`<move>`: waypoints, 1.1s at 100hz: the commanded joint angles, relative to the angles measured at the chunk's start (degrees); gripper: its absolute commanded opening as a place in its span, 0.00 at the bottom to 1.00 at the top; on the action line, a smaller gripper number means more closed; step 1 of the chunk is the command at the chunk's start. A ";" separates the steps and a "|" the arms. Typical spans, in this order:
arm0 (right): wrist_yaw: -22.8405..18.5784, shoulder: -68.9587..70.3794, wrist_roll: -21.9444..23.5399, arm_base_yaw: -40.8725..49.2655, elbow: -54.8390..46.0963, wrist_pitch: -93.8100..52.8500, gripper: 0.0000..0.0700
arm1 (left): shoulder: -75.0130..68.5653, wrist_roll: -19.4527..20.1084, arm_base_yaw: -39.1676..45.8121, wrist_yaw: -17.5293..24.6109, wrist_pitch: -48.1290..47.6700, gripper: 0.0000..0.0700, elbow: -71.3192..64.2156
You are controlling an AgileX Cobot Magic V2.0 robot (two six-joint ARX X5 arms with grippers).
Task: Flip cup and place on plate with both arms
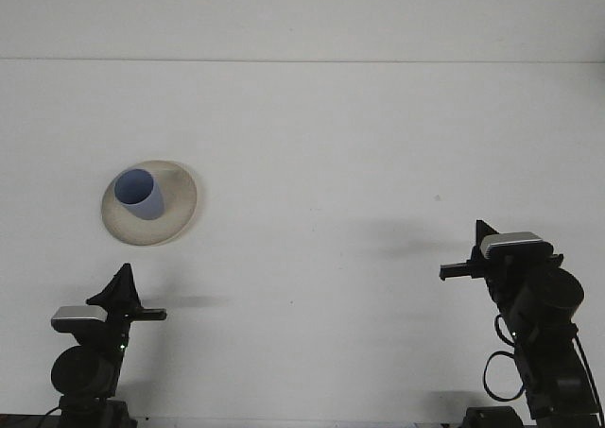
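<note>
Left gripper [121, 291] low at the near edge, holding nothing; whether its fingers are apart or together I cannot tell from here. Just beyond it, the blue cup [139, 194] stands mouth up on the cream plate [180, 206], toward the plate's left side. Table [359, 145] otherwise bare. Right gripper [463, 269] well apart at the far right, also empty, finger state unreadable. The placing looks done; what remains, I judge, is parking. Best done by keeping both arms low and clear of the plate so the cup is not nudged.
</note>
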 commanded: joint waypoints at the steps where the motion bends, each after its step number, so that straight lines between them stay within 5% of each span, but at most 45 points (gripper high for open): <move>1: 0.00 0.20 -0.57 0.15 0.15 0.87 0.01 | -0.13 -0.22 -0.11 0.28 1.33 0.02 -0.66; 110: 0.02 -0.57 -0.59 0.15 0.15 3.74 0.01 | -0.13 -0.33 -0.11 0.26 1.27 0.02 -1.18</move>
